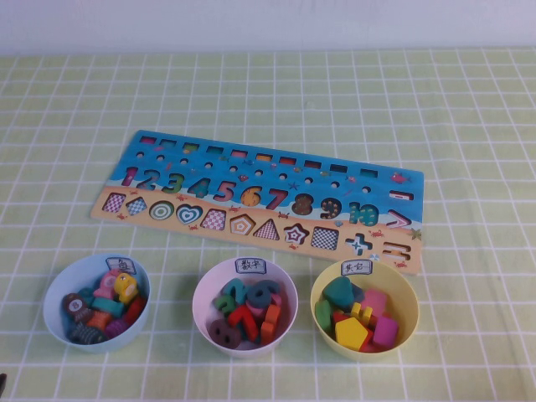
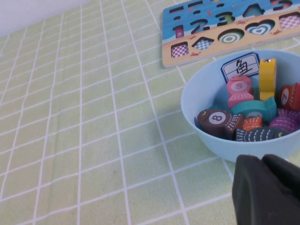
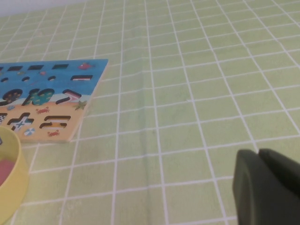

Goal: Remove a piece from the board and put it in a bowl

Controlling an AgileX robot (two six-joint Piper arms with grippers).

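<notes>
The board (image 1: 209, 165) lies flat mid-table, blue above and tan below, most of its cutouts empty. A small red bit that may be the piece shows in an upper-row slot (image 1: 287, 160); I cannot tell for sure. The light blue bowl (image 1: 52, 297) stands at the front left, holding several fish pieces. Only the tip of my left gripper appears in the high view. In the left wrist view my left gripper (image 2: 262, 159) is shut and empty, just short of the bowl (image 2: 206, 93), with the board's (image 2: 187, 18) end beyond. My right gripper (image 3: 258, 152), shut and empty, hovers over bare cloth to the right of the board (image 3: 61, 77).
A white bowl (image 1: 201, 293) of number pieces stands at the front centre and a yellow bowl (image 1: 408, 297) of shape pieces at the front right; its rim (image 3: 11, 187) shows in the right wrist view. Green checked cloth covers the whole table.
</notes>
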